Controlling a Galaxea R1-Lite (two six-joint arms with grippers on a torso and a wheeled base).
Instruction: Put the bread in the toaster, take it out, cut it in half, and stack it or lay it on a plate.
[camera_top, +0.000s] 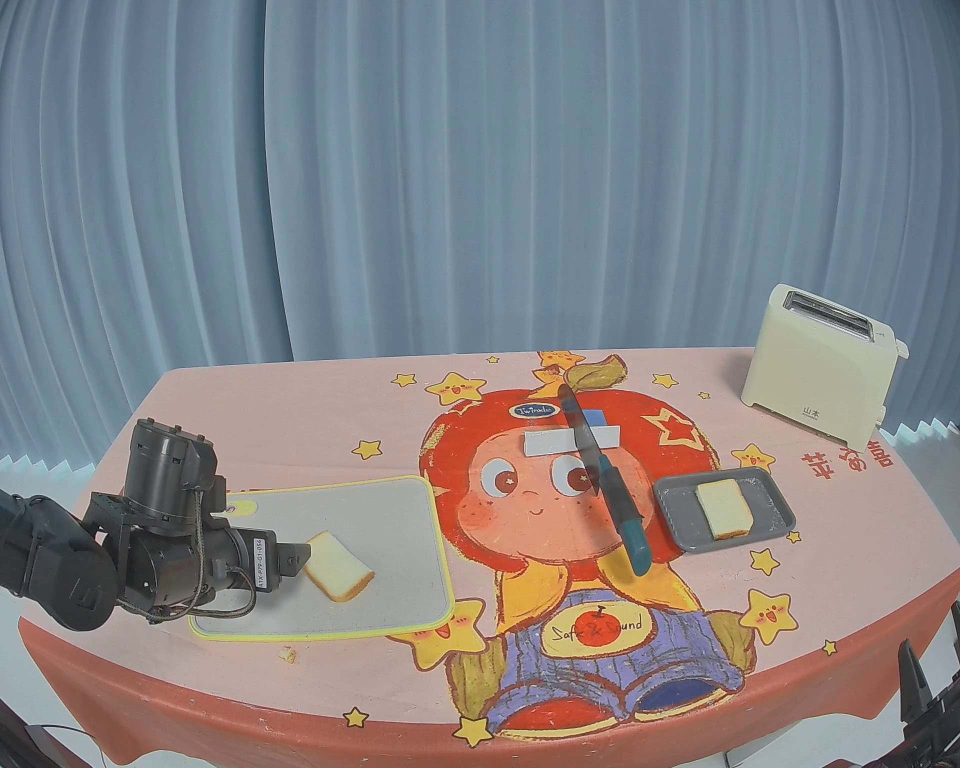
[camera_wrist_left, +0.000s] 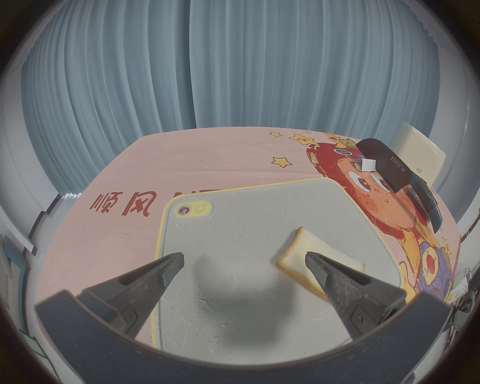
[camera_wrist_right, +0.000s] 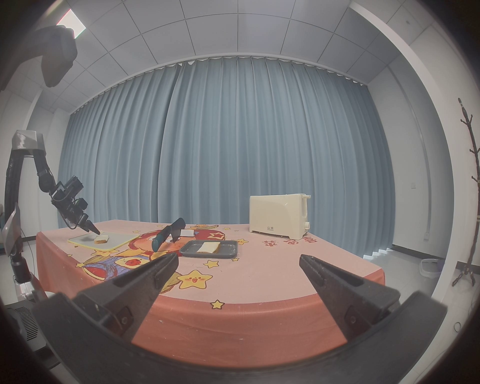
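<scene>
Bread (camera_top: 338, 566) on cutting board (camera_top: 392, 535), left gripper (camera_wrist_left: 243, 258) spread nearby

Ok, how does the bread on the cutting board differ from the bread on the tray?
Board bread lies on the cutting board, by the open left gripper; tray bread lies in the grey tray near the toaster. Board bread sits askew; tray bread lines up with its tray. Both are pale slices.

Table (camera_top: 300, 420) carries cutting board (camera_top: 400, 540), knife (camera_top: 610, 485), grey tray (camera_top: 775, 505), toaster (camera_top: 820, 365).
</scene>
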